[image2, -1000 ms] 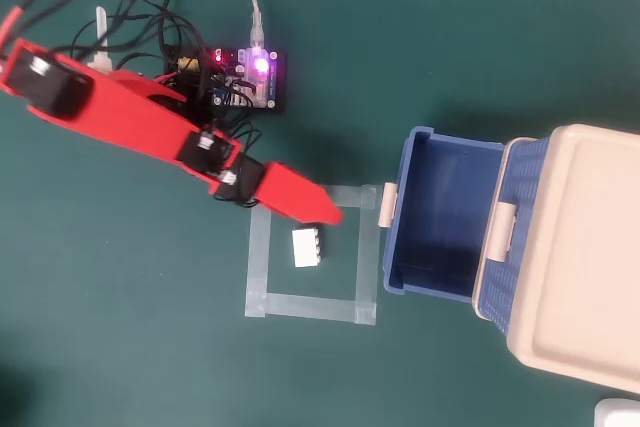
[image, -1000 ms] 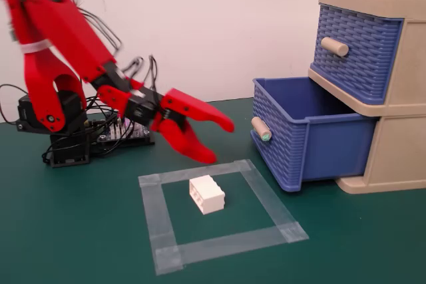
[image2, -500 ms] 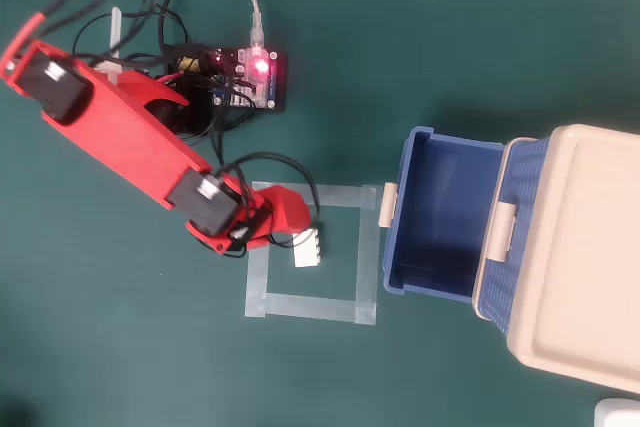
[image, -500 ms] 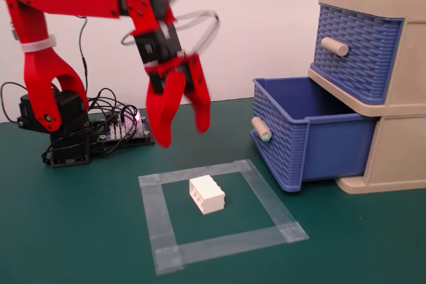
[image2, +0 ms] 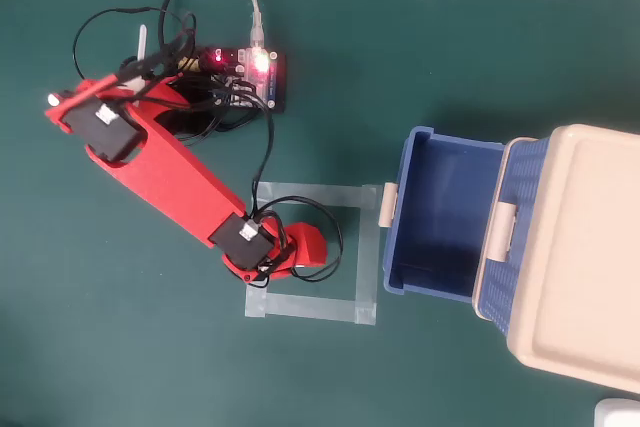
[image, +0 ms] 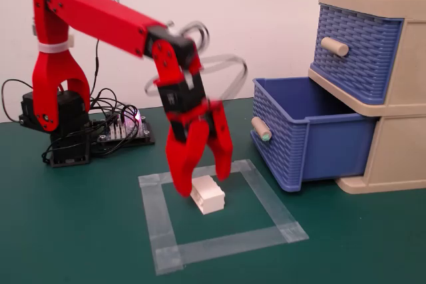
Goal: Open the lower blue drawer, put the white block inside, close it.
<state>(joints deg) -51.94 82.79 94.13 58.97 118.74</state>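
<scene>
The lower blue drawer (image: 313, 139) (image2: 440, 215) is pulled out of the beige cabinet (image: 399, 157) (image2: 585, 247) and shows an empty inside; its peg handle (image: 261, 129) has a pale green tip. The white block (image: 209, 195) lies inside a square of clear tape on the green table. My red gripper (image: 203, 183) (image2: 308, 252) points straight down over the block and is open, one finger to each side of it, with the tips near the table. In the overhead view the gripper hides the block.
The upper blue drawer (image: 356, 48) is shut. The tape square (image: 163, 234) (image2: 365, 247) marks the block's spot, just left of the open drawer. A controller board (image2: 250, 77) with cables sits by the arm's base (image: 60, 124) at the back left.
The arm has swung forward and down: the gripper went from hovering only a little higher over the back edge of the tape square to straddling the white block near the table. Block and drawer have not moved.
</scene>
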